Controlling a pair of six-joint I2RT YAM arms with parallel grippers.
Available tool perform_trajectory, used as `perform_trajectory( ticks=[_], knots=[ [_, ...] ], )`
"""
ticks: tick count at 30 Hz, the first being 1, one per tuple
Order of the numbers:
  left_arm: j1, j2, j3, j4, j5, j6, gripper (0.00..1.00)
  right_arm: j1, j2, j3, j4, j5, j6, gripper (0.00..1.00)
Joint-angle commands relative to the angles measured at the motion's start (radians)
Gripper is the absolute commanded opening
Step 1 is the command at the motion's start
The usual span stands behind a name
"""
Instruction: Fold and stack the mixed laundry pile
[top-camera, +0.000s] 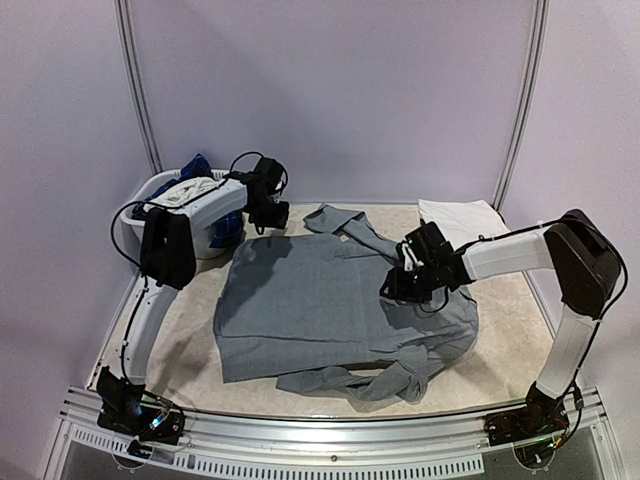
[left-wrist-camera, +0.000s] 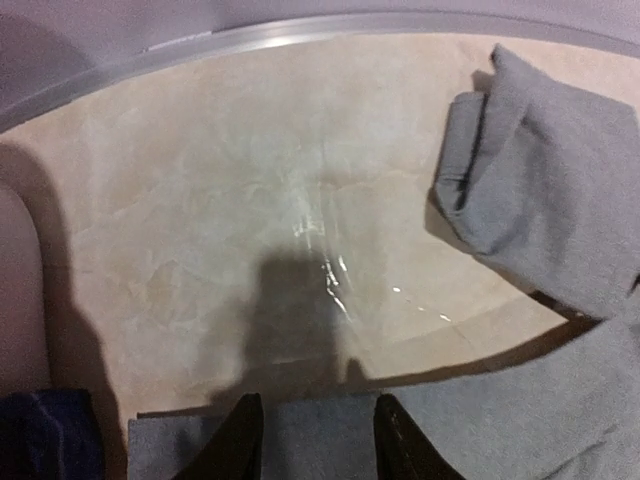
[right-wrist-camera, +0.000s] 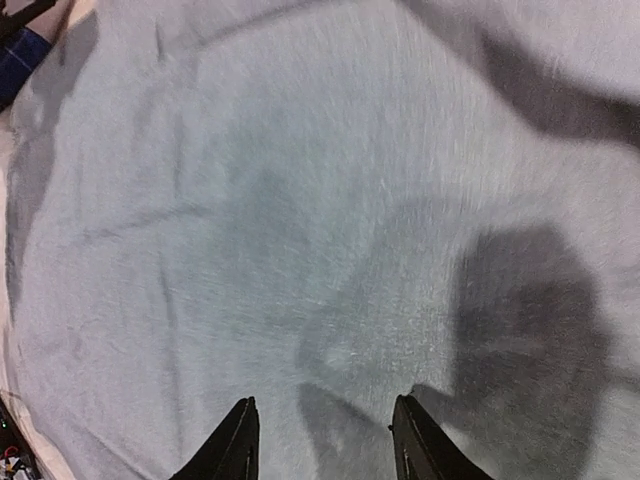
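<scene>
A plain grey T-shirt (top-camera: 310, 300) lies spread flat across the table, with one sleeve bunched at the near edge and another at the back (left-wrist-camera: 560, 180). My left gripper (top-camera: 268, 213) hovers over the shirt's far left corner beside the basket. It (left-wrist-camera: 318, 405) is open, and flat grey cloth shows between its fingers. My right gripper (top-camera: 395, 285) hangs above the shirt's right half. It (right-wrist-camera: 322, 405) is open, with only the grey cloth (right-wrist-camera: 300, 200) below it. Blue cloth (top-camera: 195, 165) and white cloth (top-camera: 185, 197) lie in the basket.
A white plastic basket (top-camera: 150, 195) stands at the back left, against the left arm. A folded white piece (top-camera: 462, 218) lies at the back right. Bare beige tabletop (left-wrist-camera: 250, 200) shows beyond the shirt's far edge, up to the back wall.
</scene>
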Motion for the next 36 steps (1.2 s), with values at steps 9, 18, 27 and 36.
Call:
perform_trajectory(
  ticks=[9, 18, 27, 36],
  knots=[
    [-0.171, -0.604, -0.595, 0.147, -0.104, -0.002, 0.51, 0.001, -0.241, 0.057, -0.245, 0.133, -0.073, 0.5],
    [-0.339, -1.048, -1.195, 0.202, -0.277, -0.164, 0.64, 0.01, -0.529, -0.182, -0.334, 0.186, 0.009, 0.57],
    [-0.516, -1.379, -1.553, 0.041, -0.357, -0.432, 0.6, 0.014, -0.819, -0.345, -0.572, 0.335, 0.092, 0.63],
    [-0.629, -1.564, -1.75, -0.072, -0.276, -0.578, 0.6, 0.013, -0.907, -0.473, -0.54, 0.324, 0.18, 0.66]
  ],
)
